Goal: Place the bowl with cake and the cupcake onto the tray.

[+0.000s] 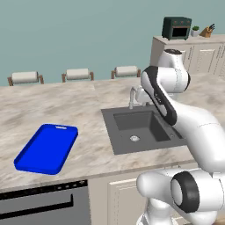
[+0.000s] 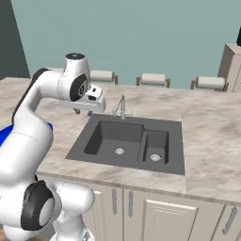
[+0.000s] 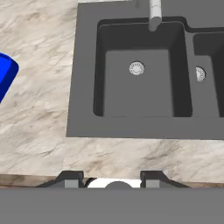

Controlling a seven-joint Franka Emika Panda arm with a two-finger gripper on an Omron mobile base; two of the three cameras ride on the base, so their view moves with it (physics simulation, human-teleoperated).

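The bright blue tray [image 1: 46, 149] lies flat on the marble counter to the left of the sink, with nothing on it. One corner of the tray [image 3: 5, 74] reaches into the left edge of the hand view. My gripper [image 3: 113, 178] hangs above the counter's front strip by the sink, open, with nothing between its fingertips [image 3: 72, 177]. In the right base view the gripper [image 2: 84, 111] is held over the sink's left rim. The bowl with cake and the cupcake are out of view.
A dark double sink [image 1: 140, 129] with a faucet [image 2: 121, 106] is set in the middle of the counter. Several stools [image 1: 78, 74] stand behind it. A toaster oven [image 1: 176, 28] sits on the far cabinet at the back right.
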